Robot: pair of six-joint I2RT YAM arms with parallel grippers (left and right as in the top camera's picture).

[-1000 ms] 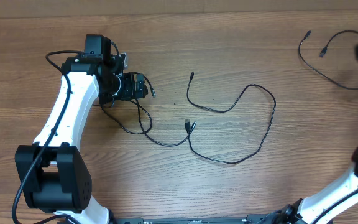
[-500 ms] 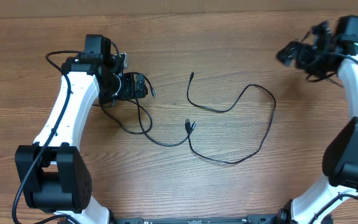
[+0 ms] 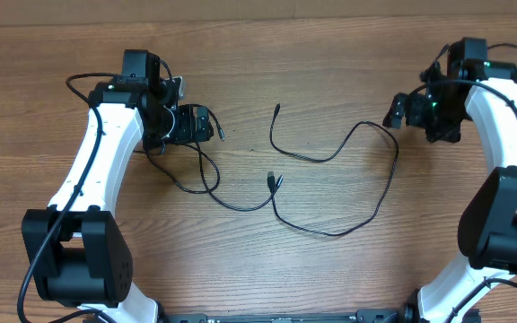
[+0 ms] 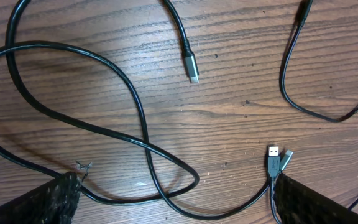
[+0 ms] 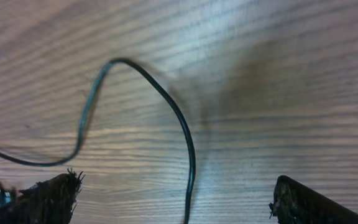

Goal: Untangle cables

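**A:** How do the jaws of the left gripper (image 4: 174, 191) stand?

**B:** Apart, with nothing clamped. Its fingers (image 4: 45, 202) frame the short cable (image 4: 143, 134), which lies on the table (image 4: 229, 93) in a loop that crosses itself. A silver-tipped plug (image 4: 192, 65) rests just beyond the loop. Two more plugs (image 4: 273, 153) lie side by side near the other finger.

**A:** And the right gripper (image 5: 173, 193)?

**B:** Its jaws are apart too, and they hold nothing. The long cable (image 5: 191, 163) runs on the wood between the fingertips, curving away in a bend.

**A:** What has changed?

**B:** A second ago the right arm (image 3: 496, 99) sat at the far right edge. Half a second ago it was reaching in near the far side. Now it is lower in the overhead view, its gripper beside the right bend of the long cable.

**A:** Anything else?

**B:** The left arm (image 3: 97, 152) has not shifted, and neither have the two cables in the middle. A third cord lay in the far right corner a second ago. The right arm covers part of that spot now, but that cord still shows there.
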